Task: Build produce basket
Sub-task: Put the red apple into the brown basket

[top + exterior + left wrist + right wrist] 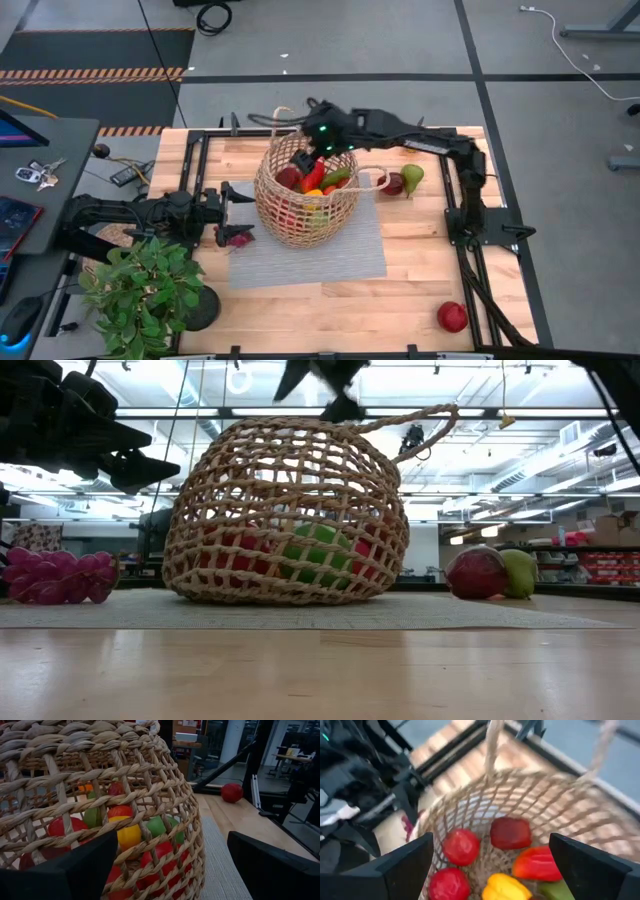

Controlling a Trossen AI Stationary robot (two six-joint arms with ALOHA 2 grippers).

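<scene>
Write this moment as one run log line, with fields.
left claw: open beside basket | right claw: open above basket | outside: grapes, pear, dark-red fruit, apple

The basket [305, 205] is woven from tan wicker, rough and matt, with an open weave that can be seen right through. The produce [517, 857] inside looks like smooth plastic, a soft sheen showing on the red and yellow pieces. A pale, lightly varnished wood is what the table [420, 290] is made of, grain lines visible. Under the basket a grey ribbed cloth mat [340, 255] is laid, matt all over. The gripper fingers [75, 870] read as dull black plastic.
</scene>
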